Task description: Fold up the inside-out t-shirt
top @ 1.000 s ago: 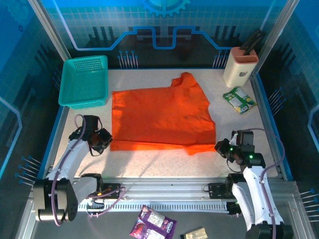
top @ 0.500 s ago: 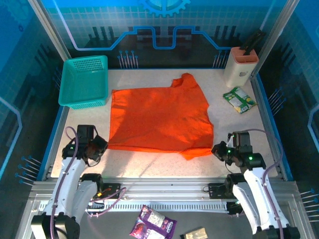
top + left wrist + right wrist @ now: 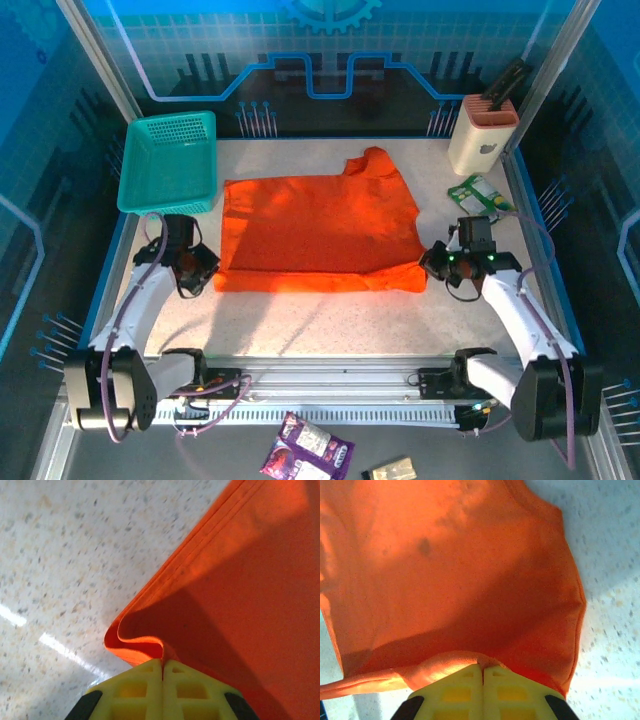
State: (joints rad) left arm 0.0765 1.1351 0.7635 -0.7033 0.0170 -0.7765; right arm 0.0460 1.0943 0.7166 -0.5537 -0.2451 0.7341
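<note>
The bright orange t-shirt [image 3: 320,230] lies across the middle of the speckled table, its near edge turned over toward the back. My left gripper [image 3: 205,268] is at the shirt's near left corner, shut on a pinch of the orange fabric [image 3: 150,645]. At the near right corner my right gripper [image 3: 432,263] is also shut on the cloth [image 3: 470,590]. In both wrist views the yellow jaws stand pressed together with a ridge of fabric between them. One sleeve [image 3: 372,162] sticks out at the back.
A teal plastic basket [image 3: 170,163] stands at the back left. A cream holder [image 3: 483,135] with dark tools stands at the back right, with a green and white packet [image 3: 478,196] in front of it, close behind my right arm. Snack packets [image 3: 307,448] lie below the front rail.
Both grippers have moved away from me, carrying the shirt's near edge toward the back and over the cloth. The visible orange area is shorter front to back.
</note>
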